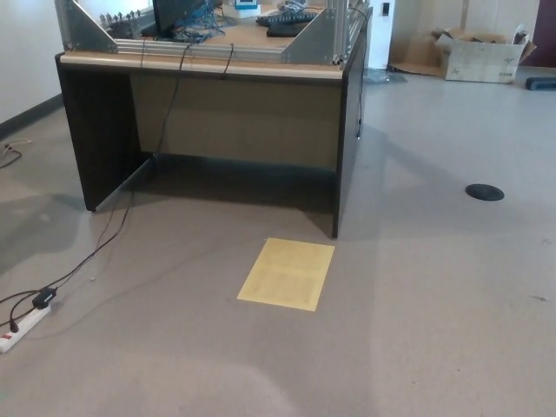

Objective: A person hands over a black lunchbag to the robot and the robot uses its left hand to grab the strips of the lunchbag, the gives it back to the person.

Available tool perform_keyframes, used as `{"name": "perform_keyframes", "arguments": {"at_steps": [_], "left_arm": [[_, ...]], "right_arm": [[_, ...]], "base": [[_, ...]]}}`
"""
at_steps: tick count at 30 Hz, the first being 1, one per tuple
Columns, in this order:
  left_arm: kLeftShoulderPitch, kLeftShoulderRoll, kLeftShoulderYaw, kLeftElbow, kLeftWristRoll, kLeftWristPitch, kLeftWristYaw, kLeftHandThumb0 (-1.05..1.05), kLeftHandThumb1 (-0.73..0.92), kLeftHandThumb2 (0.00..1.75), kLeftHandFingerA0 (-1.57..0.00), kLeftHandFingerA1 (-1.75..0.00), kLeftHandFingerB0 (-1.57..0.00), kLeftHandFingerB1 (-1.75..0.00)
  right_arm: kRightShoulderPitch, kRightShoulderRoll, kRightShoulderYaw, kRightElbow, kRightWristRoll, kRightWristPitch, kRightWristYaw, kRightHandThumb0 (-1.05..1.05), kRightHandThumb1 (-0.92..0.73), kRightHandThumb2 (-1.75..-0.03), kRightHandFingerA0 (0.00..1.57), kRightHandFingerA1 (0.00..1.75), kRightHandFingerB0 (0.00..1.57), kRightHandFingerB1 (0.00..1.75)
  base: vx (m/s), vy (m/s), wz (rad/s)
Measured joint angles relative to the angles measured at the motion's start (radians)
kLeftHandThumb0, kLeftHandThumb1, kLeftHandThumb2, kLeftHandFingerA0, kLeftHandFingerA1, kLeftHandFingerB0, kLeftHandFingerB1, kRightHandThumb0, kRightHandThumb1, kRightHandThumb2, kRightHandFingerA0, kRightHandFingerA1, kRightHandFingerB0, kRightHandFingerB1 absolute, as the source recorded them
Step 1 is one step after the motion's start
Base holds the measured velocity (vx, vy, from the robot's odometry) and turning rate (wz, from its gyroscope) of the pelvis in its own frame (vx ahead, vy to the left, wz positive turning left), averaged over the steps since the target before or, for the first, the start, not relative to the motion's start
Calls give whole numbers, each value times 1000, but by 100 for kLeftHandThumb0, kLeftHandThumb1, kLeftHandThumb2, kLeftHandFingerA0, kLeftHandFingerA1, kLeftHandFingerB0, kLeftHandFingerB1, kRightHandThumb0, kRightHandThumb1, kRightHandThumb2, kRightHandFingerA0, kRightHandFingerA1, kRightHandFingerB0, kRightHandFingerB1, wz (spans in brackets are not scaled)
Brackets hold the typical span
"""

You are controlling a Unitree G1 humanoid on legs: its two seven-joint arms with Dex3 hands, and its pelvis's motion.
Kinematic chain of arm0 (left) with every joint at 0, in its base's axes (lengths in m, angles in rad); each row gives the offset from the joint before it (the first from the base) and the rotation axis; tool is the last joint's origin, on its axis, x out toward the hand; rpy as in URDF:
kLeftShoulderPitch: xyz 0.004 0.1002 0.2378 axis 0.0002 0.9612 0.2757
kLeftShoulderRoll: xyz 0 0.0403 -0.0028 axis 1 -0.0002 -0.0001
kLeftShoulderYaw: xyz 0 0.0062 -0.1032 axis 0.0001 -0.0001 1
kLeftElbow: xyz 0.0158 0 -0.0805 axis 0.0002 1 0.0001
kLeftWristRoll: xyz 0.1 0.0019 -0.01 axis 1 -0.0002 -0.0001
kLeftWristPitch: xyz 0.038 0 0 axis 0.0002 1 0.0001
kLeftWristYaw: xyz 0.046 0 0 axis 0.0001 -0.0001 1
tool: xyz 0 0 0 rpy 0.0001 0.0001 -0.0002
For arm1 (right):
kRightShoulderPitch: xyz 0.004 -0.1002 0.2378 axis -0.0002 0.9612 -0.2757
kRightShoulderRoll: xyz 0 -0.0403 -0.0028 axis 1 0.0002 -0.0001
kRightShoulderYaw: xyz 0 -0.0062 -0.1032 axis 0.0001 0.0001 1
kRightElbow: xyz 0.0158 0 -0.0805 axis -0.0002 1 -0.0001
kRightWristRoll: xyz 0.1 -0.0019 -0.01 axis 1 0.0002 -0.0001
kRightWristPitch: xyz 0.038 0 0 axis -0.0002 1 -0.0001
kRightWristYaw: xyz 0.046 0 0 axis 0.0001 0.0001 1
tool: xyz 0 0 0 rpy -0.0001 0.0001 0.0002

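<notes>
Neither of the robot's hands shows in the head view, so whether their fingers are spread or pressed together cannot be told, and the black lunchbag is nowhere in the picture either. What does show is a grey floor (434, 330) with a flat pale yellow rectangular sheet (287, 274) lying on it, just in front of a dark-sided bench with a light wooden top (208, 95). On the bench stands a silver metal frame (321, 39), with black cables (178, 78) hanging over the front edge — one runs down and across the floor to a white power strip (22, 326) at the lower left. Well apart, on the right, a round black floor cap (484, 192) sits in the floor, and an open cardboard box (482, 54) rests near the far wall.
</notes>
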Motion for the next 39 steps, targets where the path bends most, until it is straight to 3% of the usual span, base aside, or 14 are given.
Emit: {"name": "perform_keyframes", "arguments": {"at_steps": [8,12,16,19,29,30,31,39], "left_arm": [[-78,62,31,-84,17,-107,72,-8,58,56,-90,-175,-67,-173],[-245,135,41,-184,18,-122,77,-11,60,56,-93,-175,-69,-170],[-434,172,4,-211,21,-117,62,-17,62,56,-87,-175,-62,-174],[-552,175,-39,-211,22,-105,42,-18,61,56,-80,-175,-60,-171],[-982,126,-208,-77,33,-70,-27,-21,61,55,-82,-175,-57,-173],[-1027,115,-225,-56,36,-65,-33,-23,60,55,-83,-175,-57,-174],[-1063,105,-239,-37,38,-61,-36,-25,60,55,-83,-175,-58,-173],[-1343,13,-360,131,60,-18,-61,-21,60,55,-82,-175,-57,-173]], "right_arm": [[7,-3,0,0,-5,0,-18,-50,-70,-61,62,50,61,47],[9,-6,-1,1,-7,-1,-26,-48,-70,-61,61,50,62,48],[12,-6,-1,1,-7,-1,-30,-50,-70,-61,62,47,61,46],[12,-6,0,0,-8,-1,-31,-48,-69,-60,62,47,61,46],[11,-4,0,-1,-8,-1,-32,-43,-66,-59,63,50,65,49],[11,-3,0,-1,-8,-1,-32,-47,-54,-91,59,64,56,61],[11,-3,-1,-1,-8,-1,-32,-43,-67,-59,63,49,64,48],[11,-1,-3,-1,-7,-1,-32,-45,-66,-60,61,49,65,49]], "base": [[0,0,0],[0,0,0],[0,0,0],[0,0,0],[0,0,0],[0,0,0],[0,0,0],[0,0,0]]}}
